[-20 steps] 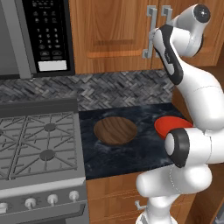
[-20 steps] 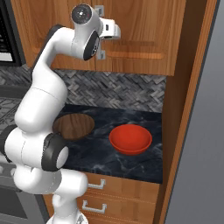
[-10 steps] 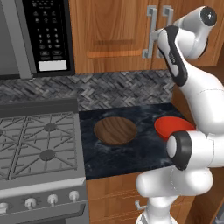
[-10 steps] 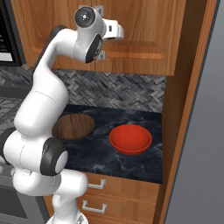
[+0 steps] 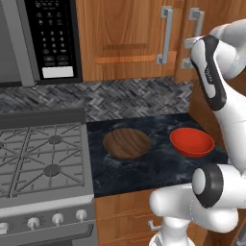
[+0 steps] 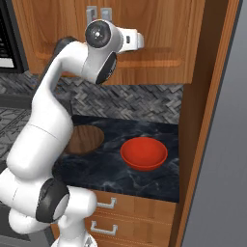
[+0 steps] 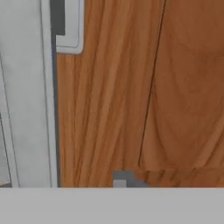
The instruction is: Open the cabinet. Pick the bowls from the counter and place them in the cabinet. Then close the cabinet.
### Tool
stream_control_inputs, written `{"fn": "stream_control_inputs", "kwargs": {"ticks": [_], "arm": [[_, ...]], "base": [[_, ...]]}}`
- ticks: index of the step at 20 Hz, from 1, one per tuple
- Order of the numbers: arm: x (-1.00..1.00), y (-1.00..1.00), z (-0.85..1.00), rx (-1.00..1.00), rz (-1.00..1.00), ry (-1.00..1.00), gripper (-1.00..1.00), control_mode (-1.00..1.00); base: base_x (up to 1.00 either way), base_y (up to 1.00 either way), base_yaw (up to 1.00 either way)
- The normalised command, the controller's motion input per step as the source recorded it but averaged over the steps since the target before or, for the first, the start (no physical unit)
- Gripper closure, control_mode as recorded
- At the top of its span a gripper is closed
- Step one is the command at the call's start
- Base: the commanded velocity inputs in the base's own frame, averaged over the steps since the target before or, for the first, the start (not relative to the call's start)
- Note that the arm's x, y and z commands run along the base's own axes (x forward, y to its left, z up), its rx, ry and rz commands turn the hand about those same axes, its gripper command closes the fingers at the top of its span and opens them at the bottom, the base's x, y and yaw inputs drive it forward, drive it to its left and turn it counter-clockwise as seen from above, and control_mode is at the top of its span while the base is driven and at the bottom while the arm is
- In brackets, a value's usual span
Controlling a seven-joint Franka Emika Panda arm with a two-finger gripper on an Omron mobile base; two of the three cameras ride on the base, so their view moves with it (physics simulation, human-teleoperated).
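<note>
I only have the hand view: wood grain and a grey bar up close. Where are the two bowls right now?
Observer: Both sit on the dark marbled stone counter. The dark brown wood-grain bowl is nearer the grey gas stove top, and the glossy red bowl is to its right, apart from it.
Operator: Which door is the hand at?
Observer: The hand is raised in front of the right door of the warm-brown wooden wall cabinet, near its grey metal bar handle.
Operator: Anything in the bowls?
Observer: Both look empty.

Grey herringbone backsplash [image 5: 129, 98]; black microwave [image 5: 48, 38]; gas stove [image 5: 41, 158]; wooden drawers [image 6: 130, 214].
</note>
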Motion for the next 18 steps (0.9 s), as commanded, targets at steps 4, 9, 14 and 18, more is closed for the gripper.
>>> {"fn": "stream_control_inputs", "kwargs": {"ticks": [4,9,14,18], "arm": [[-0.88,-1.0,0.13,0.0,-0.13,-0.29,1.0,-1.0],[-0.8,-0.87,0.13,0.0,-0.19,-0.22,1.0,-1.0],[-0.65,0.29,0.0,-0.03,-0.2,-0.19,1.0,-1.0],[-0.99,0.99,0.0,-0.05,-0.18,-0.33,1.0,-1.0]], "base": [[0.0,0.0,0.0],[0.0,0.0,0.0],[0.0,0.0,0.0],[0.0,0.0,0.0]]}}
